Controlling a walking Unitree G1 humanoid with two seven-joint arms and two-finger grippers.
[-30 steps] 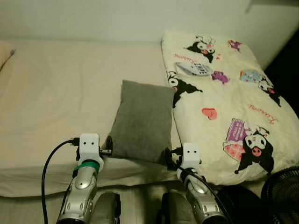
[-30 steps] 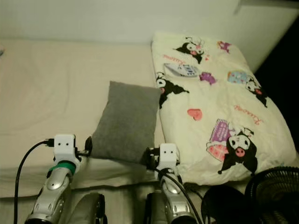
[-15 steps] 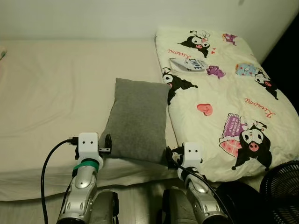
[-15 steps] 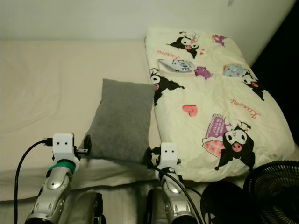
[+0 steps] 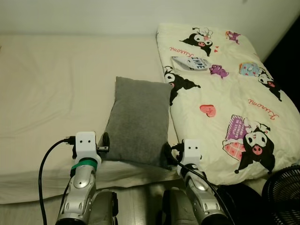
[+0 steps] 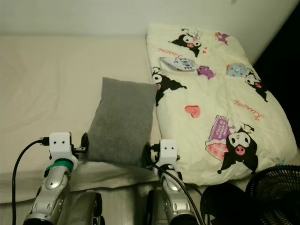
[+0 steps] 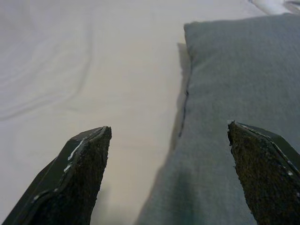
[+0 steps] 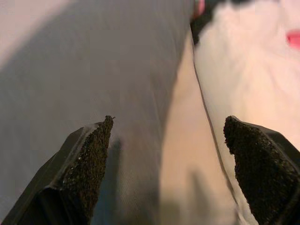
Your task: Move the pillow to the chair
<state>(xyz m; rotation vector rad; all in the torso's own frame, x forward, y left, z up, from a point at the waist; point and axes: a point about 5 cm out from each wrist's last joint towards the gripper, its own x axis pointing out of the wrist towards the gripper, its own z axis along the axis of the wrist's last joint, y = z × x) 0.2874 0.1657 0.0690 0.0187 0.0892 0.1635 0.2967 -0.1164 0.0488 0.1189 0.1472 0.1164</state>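
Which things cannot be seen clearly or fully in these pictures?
- Black fan: cut off by the right eye view's corner.
- Gray pillow's near corners: hidden behind both end effector mounts, eye views.
- Writing on the blanket: too small to read.
- Bed: cut off at the left edge.

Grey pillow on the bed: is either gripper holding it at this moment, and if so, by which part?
Nothing is held. Both grippers are open at the near corners of the grey pillow: left gripper astride its left corner, right gripper astride its right.

Cream bed sheet (image 5: 56, 93); cartoon-print quilt (image 5: 225, 103) on bed's right; black fan (image 5: 283, 194) near corner.
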